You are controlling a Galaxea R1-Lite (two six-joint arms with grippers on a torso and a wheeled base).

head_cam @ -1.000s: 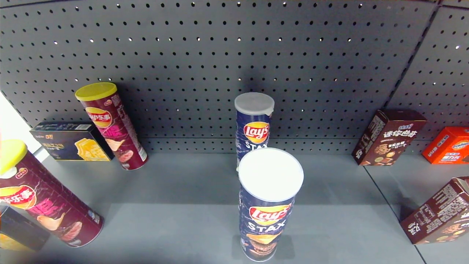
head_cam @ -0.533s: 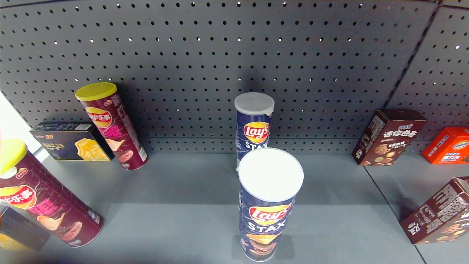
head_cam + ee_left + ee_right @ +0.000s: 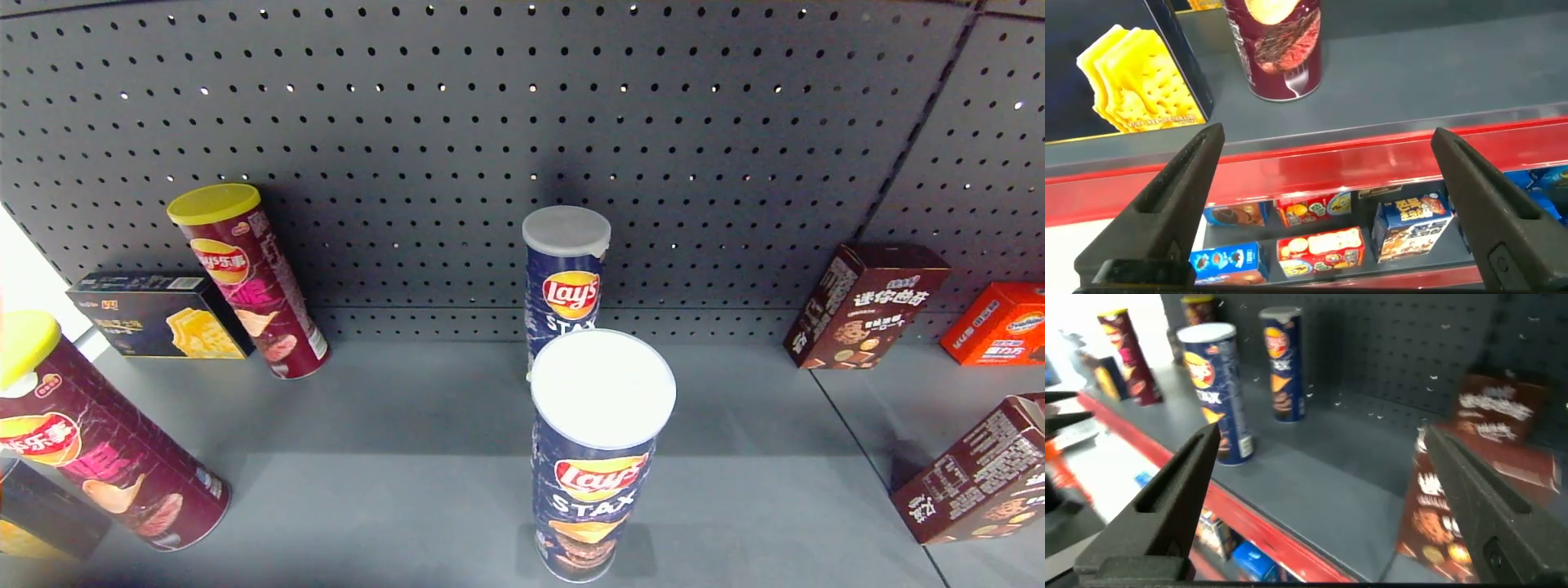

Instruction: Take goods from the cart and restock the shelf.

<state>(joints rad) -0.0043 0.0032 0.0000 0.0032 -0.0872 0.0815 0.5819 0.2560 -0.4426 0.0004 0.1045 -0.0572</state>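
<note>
Two blue chip cans stand in line mid-shelf: the front one (image 3: 600,457) near the shelf edge, the back one (image 3: 565,278) against the pegboard. The right wrist view shows the same pair, front can (image 3: 1217,392) and back can (image 3: 1282,363). My right gripper (image 3: 1323,437) is open and empty, off the shelf's front edge, between the front can and a brown box (image 3: 1470,498). My left gripper (image 3: 1328,139) is open and empty, level with the red shelf edge (image 3: 1372,163), before a maroon can (image 3: 1286,49) and a cracker box (image 3: 1127,82).
Maroon yellow-lidded cans (image 3: 245,278) (image 3: 90,441) and a dark cracker box (image 3: 159,314) fill the left side. Brown boxes (image 3: 865,306) (image 3: 980,482) and an orange box (image 3: 1000,322) sit at the right. Bare grey shelf (image 3: 408,425) lies between the groups. A lower shelf holds small packs (image 3: 1323,249).
</note>
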